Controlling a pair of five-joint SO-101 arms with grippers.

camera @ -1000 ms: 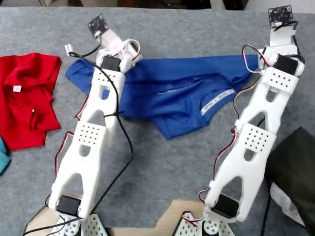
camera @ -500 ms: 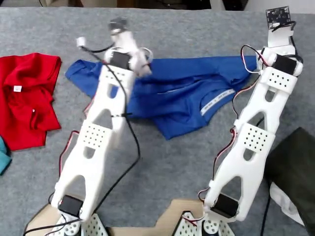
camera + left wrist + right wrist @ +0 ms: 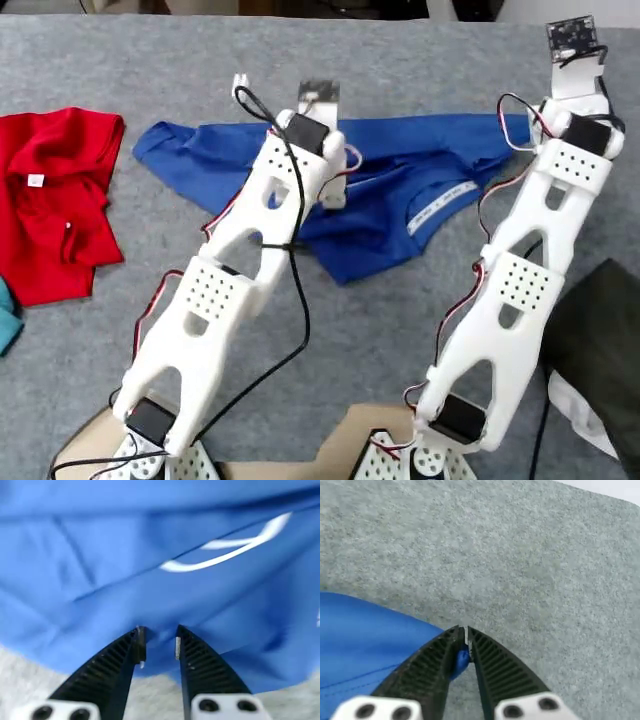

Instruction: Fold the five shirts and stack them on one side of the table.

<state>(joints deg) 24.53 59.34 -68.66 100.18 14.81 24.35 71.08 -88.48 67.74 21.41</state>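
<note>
A blue shirt point(image 3: 400, 190) lies crumpled across the grey table point(image 3: 400, 60), from centre toward 12 o'clock. The right gripper point(image 3: 465, 640) is clamped on its corner at 2 o'clock. The left gripper point(image 3: 156, 642) hangs over its near edge, jaws slightly apart. A red shirt point(image 3: 55, 200) lies at 9 o'clock and a dark garment point(image 3: 600, 330) at 4. Grey felt shows along 12 and toward 6.

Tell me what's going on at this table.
Two robot arms are working on a blue shirt that lies rumpled across the grey table. The right gripper is shut on a tip of the shirt at one end. The left gripper hovers open over the shirt's middle, near the collar. A red shirt lies bunched on the table's left side, and a dark garment sits at the right edge.
</note>
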